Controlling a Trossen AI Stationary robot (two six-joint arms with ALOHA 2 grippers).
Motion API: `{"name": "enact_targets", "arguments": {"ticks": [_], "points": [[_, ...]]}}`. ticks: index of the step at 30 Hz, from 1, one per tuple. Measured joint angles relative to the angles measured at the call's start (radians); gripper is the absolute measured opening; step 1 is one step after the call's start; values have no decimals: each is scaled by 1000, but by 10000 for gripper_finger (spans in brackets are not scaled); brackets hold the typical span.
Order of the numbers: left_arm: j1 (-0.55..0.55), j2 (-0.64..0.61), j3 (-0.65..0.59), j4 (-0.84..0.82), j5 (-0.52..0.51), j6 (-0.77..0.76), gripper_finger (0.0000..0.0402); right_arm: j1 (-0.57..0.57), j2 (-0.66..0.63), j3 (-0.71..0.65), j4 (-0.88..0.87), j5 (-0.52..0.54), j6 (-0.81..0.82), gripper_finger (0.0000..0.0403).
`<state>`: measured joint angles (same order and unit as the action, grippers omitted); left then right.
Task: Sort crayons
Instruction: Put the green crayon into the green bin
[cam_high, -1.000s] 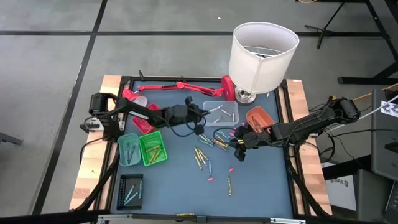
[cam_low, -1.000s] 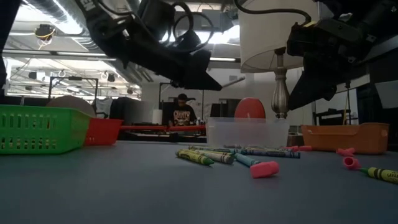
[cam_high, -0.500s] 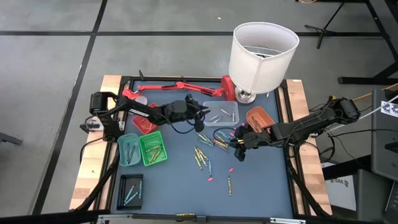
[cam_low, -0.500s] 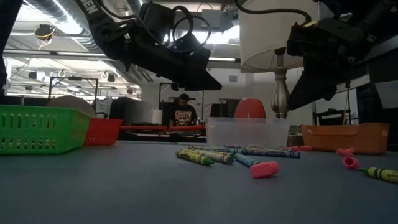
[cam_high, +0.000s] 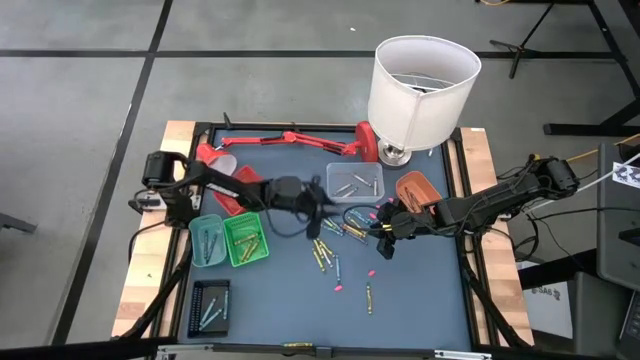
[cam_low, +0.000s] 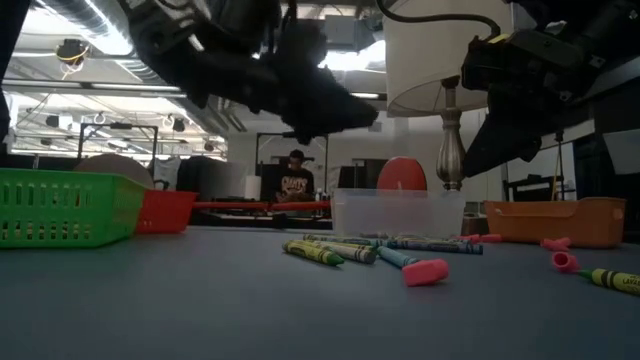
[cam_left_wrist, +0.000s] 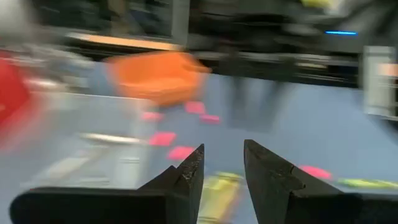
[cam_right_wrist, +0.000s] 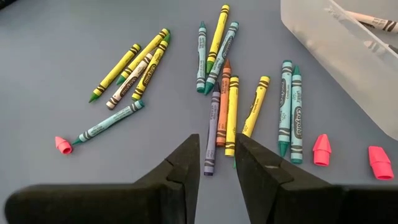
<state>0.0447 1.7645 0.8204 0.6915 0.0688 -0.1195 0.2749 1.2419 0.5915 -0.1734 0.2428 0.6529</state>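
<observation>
Presently, findings as follows
Left hand (cam_high: 318, 197): above the surface (cam_high: 420, 300) between the green tray (cam_high: 245, 238) and the clear tray (cam_high: 356, 181); fingers slightly parted, grasping nothing
Right hand (cam_high: 380, 240): low beside the orange tray (cam_high: 417, 188), over the loose crayons (cam_right_wrist: 221, 93); fingers a little apart, nothing between them
Crayons: scattered mid-surface near the clear tray; more lie in the green, teal (cam_high: 207, 240) and clear trays
Pink bits (cam_right_wrist: 321, 149): lying among the crayons
Lamp (cam_high: 420, 88): at the far edge
</observation>
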Motion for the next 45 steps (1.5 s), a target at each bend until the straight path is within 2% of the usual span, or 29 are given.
{"name": "enact_targets", "arguments": {"ticks": [4,12,18,28,31,34,40,45], "points": [[-115,0,0,-3,82,-44,90,0,0,0,0,2,-3,99],[-364,0,0,-13,59,-66,92,0,0,0,0,28,-4,99],[-526,1,0,-82,-83,-176,92,0,0,0,0,27,-4,99],[-756,2,22,-150,-449,-438,92,0,0,0,-1,27,-5,99],[-785,2,95,-228,-507,-448,92,0,0,0,-1,27,-5,99],[-791,9,215,-424,-512,-449,92,0,0,0,-1,27,-5,99],[-793,97,474,-756,-464,-465,92,0,0,0,-3,27,-5,99],[-819,194,613,-895,-434,-539,92,0,0,0,-3,27,-5,99]]}}
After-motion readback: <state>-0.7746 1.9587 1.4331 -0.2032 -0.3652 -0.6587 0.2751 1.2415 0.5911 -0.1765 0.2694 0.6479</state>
